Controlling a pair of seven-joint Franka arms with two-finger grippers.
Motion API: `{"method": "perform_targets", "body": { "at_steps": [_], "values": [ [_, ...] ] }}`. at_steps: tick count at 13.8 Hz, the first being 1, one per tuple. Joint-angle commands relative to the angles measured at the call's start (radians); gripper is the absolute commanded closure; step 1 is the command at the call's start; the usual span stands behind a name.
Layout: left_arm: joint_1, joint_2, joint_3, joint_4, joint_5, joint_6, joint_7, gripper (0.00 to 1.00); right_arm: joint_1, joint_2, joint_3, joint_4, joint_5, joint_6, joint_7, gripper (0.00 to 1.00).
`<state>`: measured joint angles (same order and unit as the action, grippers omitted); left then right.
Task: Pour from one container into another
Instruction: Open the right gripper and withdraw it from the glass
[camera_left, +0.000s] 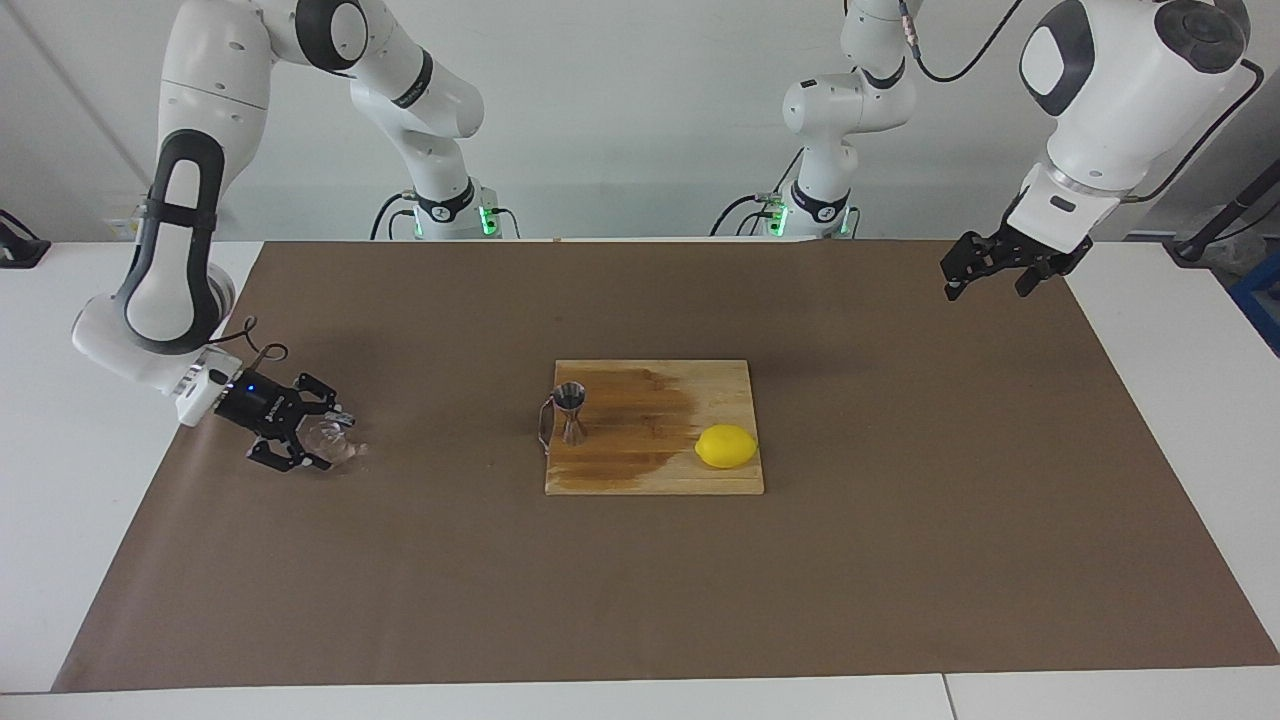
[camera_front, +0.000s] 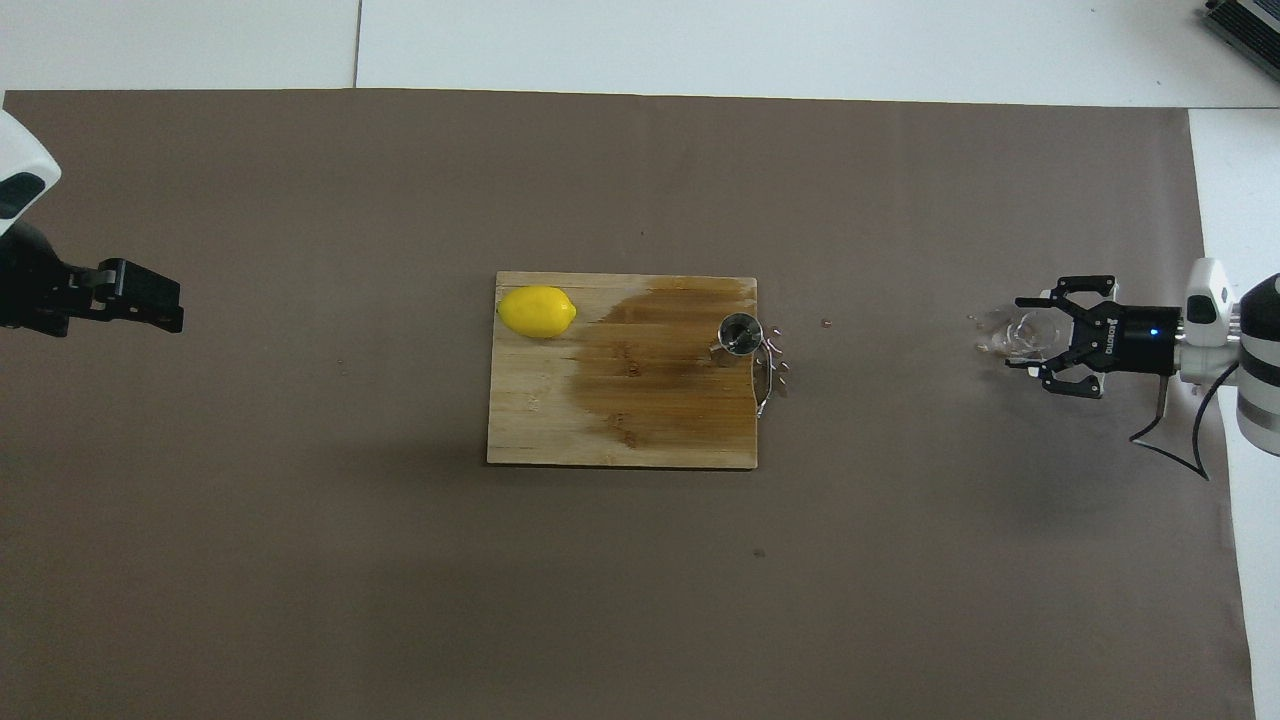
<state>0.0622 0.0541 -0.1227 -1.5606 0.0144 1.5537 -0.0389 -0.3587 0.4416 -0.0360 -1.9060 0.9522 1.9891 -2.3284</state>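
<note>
The tiny clear glass cup stands on the brown mat near the right arm's end of the table; it also shows in the overhead view. My right gripper is low at the mat, open, with a finger on each side of the cup. The silvery hourglass jigger stands upright on the wooden board, at its edge toward the right arm. My left gripper waits raised and open over the mat's left-arm end.
A yellow lemon lies on the board's corner toward the left arm. A dark wet patch covers much of the board. Water drops lie on the mat beside the jigger.
</note>
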Motion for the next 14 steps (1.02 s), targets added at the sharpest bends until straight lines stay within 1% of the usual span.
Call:
{"method": "perform_targets", "body": {
  "at_steps": [1,3,6,8,9,11,13,14],
  "values": [
    [0.005,-0.023,-0.003,-0.018,0.007,-0.012,-0.007,0.0,0.0,-0.035,0.024,0.002,0.049,0.01,0.058,0.0],
    [0.005,-0.025,-0.003,-0.018,0.007,-0.012,-0.007,0.0,0.001,-0.075,0.034,0.009,0.054,0.02,0.159,0.0],
    [0.005,-0.025,-0.002,-0.018,0.007,-0.012,-0.007,0.0,0.004,-0.165,0.056,0.013,0.037,0.034,0.395,0.0],
    [0.005,-0.023,-0.003,-0.018,0.007,-0.012,-0.007,0.0,0.009,-0.204,0.062,0.019,0.02,0.048,0.528,0.0],
    [0.005,-0.025,-0.002,-0.018,0.007,-0.012,-0.007,0.0,0.041,-0.225,0.059,0.019,-0.001,0.072,0.613,0.0],
    [0.005,-0.023,-0.003,-0.018,0.007,-0.012,-0.007,0.0,0.079,-0.245,0.061,0.038,-0.123,0.15,0.868,0.0],
    [0.005,-0.025,-0.003,-0.018,0.007,-0.012,-0.007,0.0,0.127,-0.242,0.061,0.071,-0.258,0.187,1.114,0.0],
    [0.005,-0.023,-0.003,-0.018,0.007,-0.012,-0.007,0.0,0.157,-0.241,0.061,0.081,-0.32,0.235,1.22,0.0]
  ]
}}
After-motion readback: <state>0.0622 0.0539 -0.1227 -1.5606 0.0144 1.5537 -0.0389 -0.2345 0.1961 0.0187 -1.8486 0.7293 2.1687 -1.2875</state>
